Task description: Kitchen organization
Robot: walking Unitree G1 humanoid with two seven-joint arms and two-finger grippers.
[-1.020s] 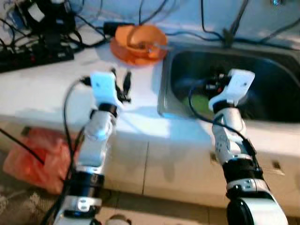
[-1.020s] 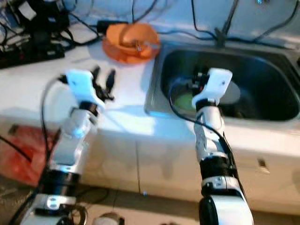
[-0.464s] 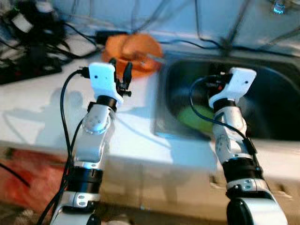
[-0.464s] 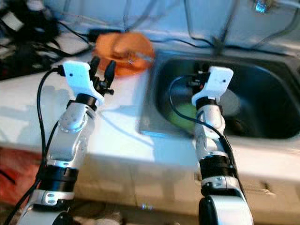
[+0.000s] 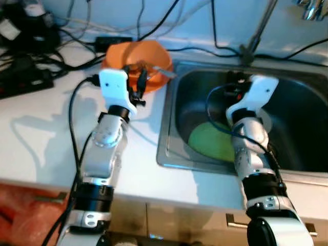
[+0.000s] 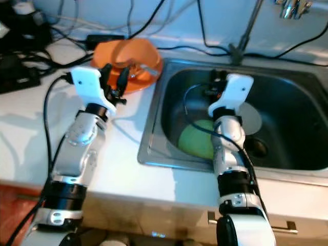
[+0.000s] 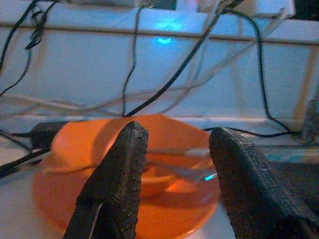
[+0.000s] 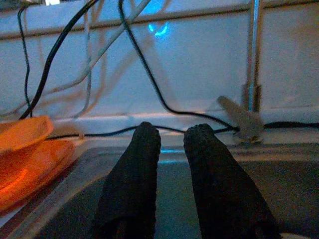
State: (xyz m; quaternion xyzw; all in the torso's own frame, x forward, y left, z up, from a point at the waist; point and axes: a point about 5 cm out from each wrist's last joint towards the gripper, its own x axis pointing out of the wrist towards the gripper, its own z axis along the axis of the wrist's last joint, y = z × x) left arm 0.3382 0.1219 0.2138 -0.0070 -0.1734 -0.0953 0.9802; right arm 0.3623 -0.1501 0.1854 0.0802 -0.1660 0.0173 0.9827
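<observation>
A stack of orange dishes (image 5: 151, 54) with a metal utensil (image 7: 179, 172) in it sits on the white counter, just left of the steel sink (image 5: 168, 154). My left gripper (image 5: 134, 83) is open and held just in front of the orange dishes (image 7: 79, 189), with nothing between its fingers. A green plate (image 6: 195, 141) lies on the sink's bottom. My right gripper (image 6: 215, 82) hangs over the sink above the green plate, fingers close together and holding nothing. In the right wrist view its fingertips (image 8: 147, 132) point at the back wall.
Black cables and a power strip (image 5: 23, 77) crowd the counter's back left. A tap stem (image 8: 253, 59) rises behind the sink, and the drain (image 6: 256, 148) is at the basin's middle. A red bag (image 5: 20, 215) lies on the floor at lower left.
The camera has moved in and now looks down more steeply on the counter. My left gripper has come up to the orange dishes. The right gripper stays over the sink.
</observation>
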